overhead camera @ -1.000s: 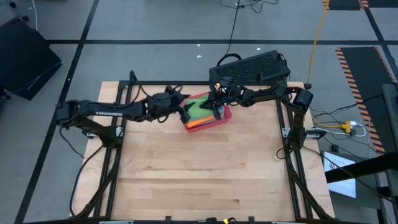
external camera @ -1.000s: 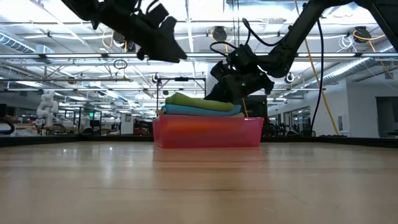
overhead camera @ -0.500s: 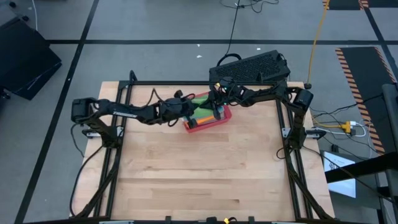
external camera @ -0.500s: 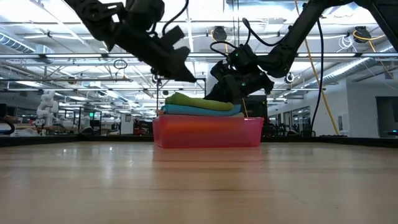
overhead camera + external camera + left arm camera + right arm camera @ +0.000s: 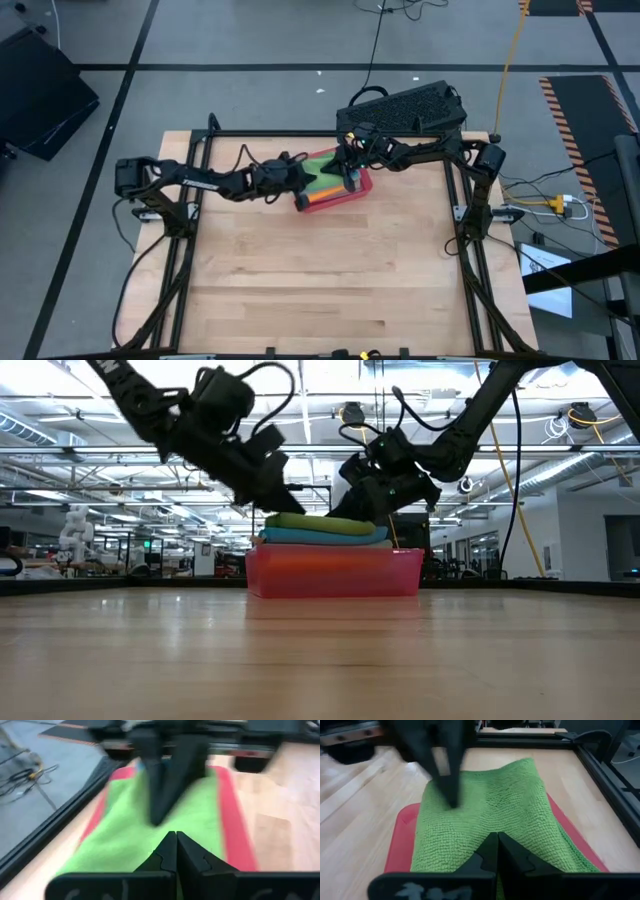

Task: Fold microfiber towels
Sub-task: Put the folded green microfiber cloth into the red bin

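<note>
Towels lie stacked in the red tray [image 5: 335, 198] at the far middle of the surface [image 5: 320, 280], the bright green towel [image 5: 485, 820] on top. Left gripper [image 5: 303, 177] and right gripper [image 5: 349, 170] both rest on this towel from opposite sides, fingers pressed together, holding nothing.

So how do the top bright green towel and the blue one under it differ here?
The bright green towel lies on top of the stack with a humped, uneven surface; the blue towel lies flatter beneath it. The green one shows fully from above, and both shut grippers, left and right, are down at it; of the blue only an edge shows. Both are folded and stacked in the red tray.
</note>
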